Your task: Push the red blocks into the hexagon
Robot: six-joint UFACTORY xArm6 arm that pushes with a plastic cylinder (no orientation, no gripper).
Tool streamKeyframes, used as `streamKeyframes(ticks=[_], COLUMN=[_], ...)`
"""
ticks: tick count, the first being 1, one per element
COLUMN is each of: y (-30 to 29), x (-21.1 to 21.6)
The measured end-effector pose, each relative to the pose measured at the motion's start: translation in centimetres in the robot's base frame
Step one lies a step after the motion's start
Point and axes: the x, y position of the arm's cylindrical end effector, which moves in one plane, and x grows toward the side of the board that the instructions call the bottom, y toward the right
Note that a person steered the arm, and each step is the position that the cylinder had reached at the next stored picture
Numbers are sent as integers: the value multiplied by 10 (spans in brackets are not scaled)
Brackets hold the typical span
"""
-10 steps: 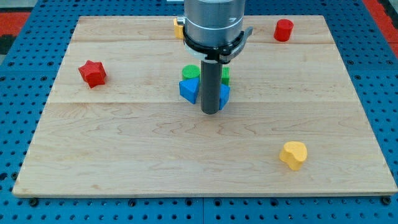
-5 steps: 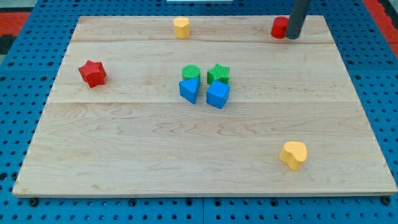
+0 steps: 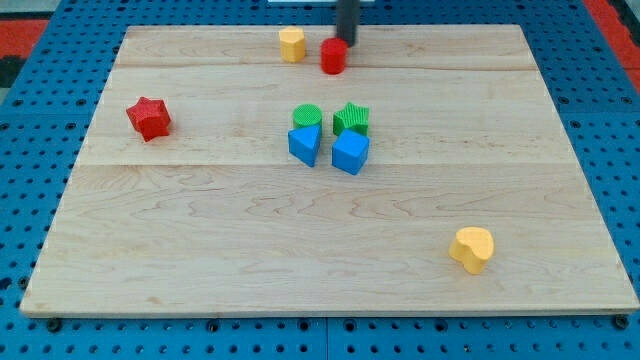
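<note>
A red cylinder [image 3: 333, 56] stands near the view's top, just right of a yellow hexagon block [image 3: 291, 44]. My tip [image 3: 346, 41] touches the red cylinder's upper right side. A red star [image 3: 148, 118] lies apart at the view's left. The rod comes down from the view's top edge.
A cluster sits mid-board: a green cylinder [image 3: 307, 116], a green star [image 3: 351, 118], a blue triangle [image 3: 305, 145] and a blue cube [image 3: 350, 153]. A yellow heart [image 3: 472, 249] lies at the lower right. The wooden board [image 3: 200, 260] rests on a blue pegboard.
The rod moved left along the top and pushed the red cylinder from the top right to beside the yellow hexagon. Other blocks have not moved.
</note>
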Motion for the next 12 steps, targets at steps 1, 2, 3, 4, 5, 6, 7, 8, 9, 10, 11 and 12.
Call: streamKeyframes(ticks=[1,2,3,4,5,6,7,8,9,10,11,12], y=[-21,-82,-127,-126,-93,-16,51,45,-27,-92,-113,-115], x=[-21,-5,35,18,-22,-27,-3,24,30,34,52,64])
